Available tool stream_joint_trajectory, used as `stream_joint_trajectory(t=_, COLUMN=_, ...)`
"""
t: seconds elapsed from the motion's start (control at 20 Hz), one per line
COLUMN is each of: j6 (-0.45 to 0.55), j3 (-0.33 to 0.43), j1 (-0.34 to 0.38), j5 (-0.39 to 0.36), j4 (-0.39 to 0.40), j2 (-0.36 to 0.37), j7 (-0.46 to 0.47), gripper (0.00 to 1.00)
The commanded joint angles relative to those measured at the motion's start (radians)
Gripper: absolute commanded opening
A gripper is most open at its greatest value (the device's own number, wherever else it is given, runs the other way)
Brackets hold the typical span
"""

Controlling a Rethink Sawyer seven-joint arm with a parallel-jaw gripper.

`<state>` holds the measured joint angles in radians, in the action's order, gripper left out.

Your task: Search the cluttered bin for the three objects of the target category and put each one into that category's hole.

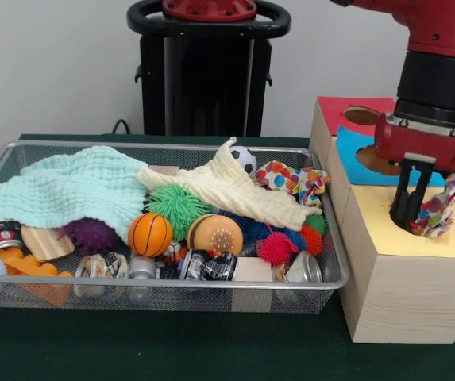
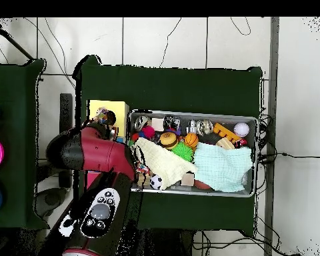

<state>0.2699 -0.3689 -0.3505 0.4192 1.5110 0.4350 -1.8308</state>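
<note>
The wire mesh bin [image 1: 334, 282] lies on the green table, full of toys; it also shows in the overhead view [image 2: 255, 153]. My gripper [image 1: 410, 208] hangs over the yellow paper top [image 1: 441, 238] of the pale wooden box, right of the bin. It is shut beside a polka-dot cloth [image 1: 440, 208], which stands upright against the fingers, its lower end on the yellow top. The hole is hidden behind the gripper and cloth. A second polka-dot cloth [image 1: 294, 181] lies at the bin's far right end. The third is hidden. In the overhead view the gripper [image 2: 104, 121] is over the yellow box [image 2: 108, 108].
A blue-topped box [image 1: 352, 149] and a red-topped box [image 1: 346, 105] stand behind the yellow one. In the bin lie a mint green cloth [image 1: 68, 186], a cream knitted cloth [image 1: 227, 189], a small basketball [image 1: 149, 234], a green spiky ball [image 1: 177, 205] and cans along the near wall.
</note>
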Motion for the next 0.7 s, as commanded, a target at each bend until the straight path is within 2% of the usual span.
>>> stream_joint_trajectory(t=0.05, j6=0.136, j3=0.053, j1=0.021, j5=0.032, j4=0.11, j2=0.161, j7=-0.217, gripper=0.0)
stream_joint_trajectory(t=0.2, j6=0.241, j3=0.031, j1=0.018, j5=0.024, j4=0.11, j2=0.241, j7=-0.205, gripper=0.0)
stream_joint_trajectory(t=0.35, j6=0.308, j3=0.021, j1=0.018, j5=0.017, j4=0.102, j2=0.288, j7=-0.203, gripper=0.0)
stream_joint_trajectory(t=0.7, j6=0.353, j3=0.021, j1=0.034, j5=0.004, j4=0.107, j2=0.332, j7=-0.19, gripper=0.0)
